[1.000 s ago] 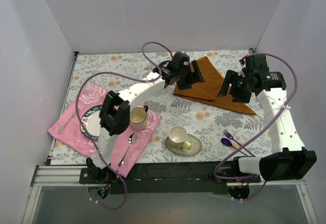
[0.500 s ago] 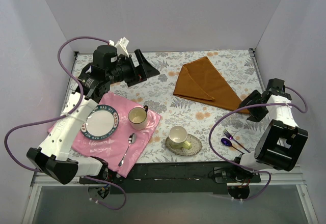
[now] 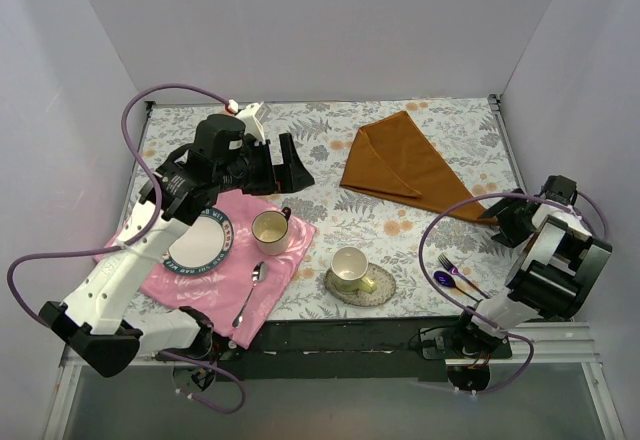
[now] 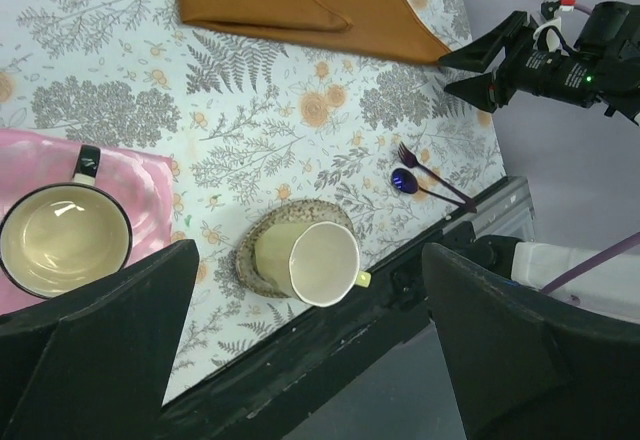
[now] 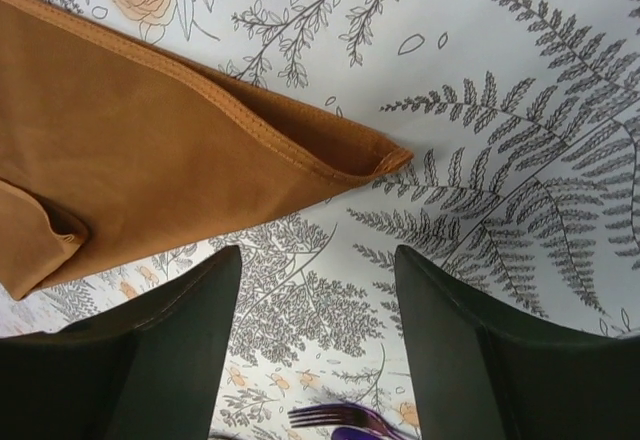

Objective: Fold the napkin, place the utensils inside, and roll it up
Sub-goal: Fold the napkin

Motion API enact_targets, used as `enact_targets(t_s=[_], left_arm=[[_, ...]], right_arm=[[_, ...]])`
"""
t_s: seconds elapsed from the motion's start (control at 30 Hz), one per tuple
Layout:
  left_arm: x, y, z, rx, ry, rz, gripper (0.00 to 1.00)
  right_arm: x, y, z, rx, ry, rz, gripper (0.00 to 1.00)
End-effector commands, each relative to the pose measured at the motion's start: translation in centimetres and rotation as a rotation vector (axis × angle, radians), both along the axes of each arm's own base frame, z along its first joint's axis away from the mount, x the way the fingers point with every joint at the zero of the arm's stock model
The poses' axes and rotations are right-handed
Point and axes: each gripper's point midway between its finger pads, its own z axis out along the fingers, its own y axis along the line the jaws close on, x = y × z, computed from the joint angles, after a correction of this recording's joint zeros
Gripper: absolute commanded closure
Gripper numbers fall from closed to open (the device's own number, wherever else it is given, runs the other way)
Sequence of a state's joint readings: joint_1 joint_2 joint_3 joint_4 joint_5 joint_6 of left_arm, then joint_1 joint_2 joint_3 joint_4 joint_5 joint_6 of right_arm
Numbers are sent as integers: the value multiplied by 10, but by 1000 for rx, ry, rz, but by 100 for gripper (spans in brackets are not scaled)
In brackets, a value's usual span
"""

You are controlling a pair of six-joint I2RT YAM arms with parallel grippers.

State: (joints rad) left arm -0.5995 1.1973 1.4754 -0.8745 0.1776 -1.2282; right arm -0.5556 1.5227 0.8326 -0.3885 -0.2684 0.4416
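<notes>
**A:** The right gripper (image 5: 318, 260) hangs low over the table (image 3: 330, 125) with its jaws apart and nothing between them, just beside the near corner of the napkin (image 3: 400, 165). The left gripper (image 3: 283, 165) stands at its widest, also empty, raised over the far edge of the pink cloth (image 3: 285, 257).

**B:** And the napkin itself?

**A:** It lies flat at the far right, already doubled into a triangle. The fold is not done yet, so folding in the corner by the right gripper seems to be the step in hand.

**B:** Where are the utensils?

**A:** The purple fork (image 3: 455, 266) and the blue spoon (image 3: 443, 280) lie side by side near the front edge, close to the right gripper. The knife cannot be made out. They are slim and flat, so picking them up likely calls for a low, narrow pinch.

**B:** Is anything in the way?

**A:** The cup (image 3: 348, 266) on its saucer (image 3: 380, 286) sits near them. The mug (image 3: 270, 230), plate (image 3: 222, 250) and silver spoon (image 3: 250, 295) are well apart, over on the pink cloth.
</notes>
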Motion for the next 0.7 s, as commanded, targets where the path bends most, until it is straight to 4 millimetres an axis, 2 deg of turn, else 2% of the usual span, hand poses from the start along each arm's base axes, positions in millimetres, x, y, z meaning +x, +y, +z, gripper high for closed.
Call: enact_targets(t_s=[0.0,0.23,0.27,0.53,0.63,0.67], left_arm=[[1,10,15,43,-76,18,5],[5,16,17,79,-81,42,4],[7,15,19,79,-84,41,4],[13,18,22,68,-54,62,4],[13,20,24,65,-46,67,5],[13,22,23,68,-38,71,5]], right_arm=[[19,-14,1,-42,-88,0,32],[21,-19,-15,-27,-83,-33,39],[21,-17,-16,-18,-86,-34,43],[25,-19,-21,-17,-99,-42,52],[27,-21,-20,-37,-112,-20,60],[29,-20,-19,-39,-121,-10,65]])
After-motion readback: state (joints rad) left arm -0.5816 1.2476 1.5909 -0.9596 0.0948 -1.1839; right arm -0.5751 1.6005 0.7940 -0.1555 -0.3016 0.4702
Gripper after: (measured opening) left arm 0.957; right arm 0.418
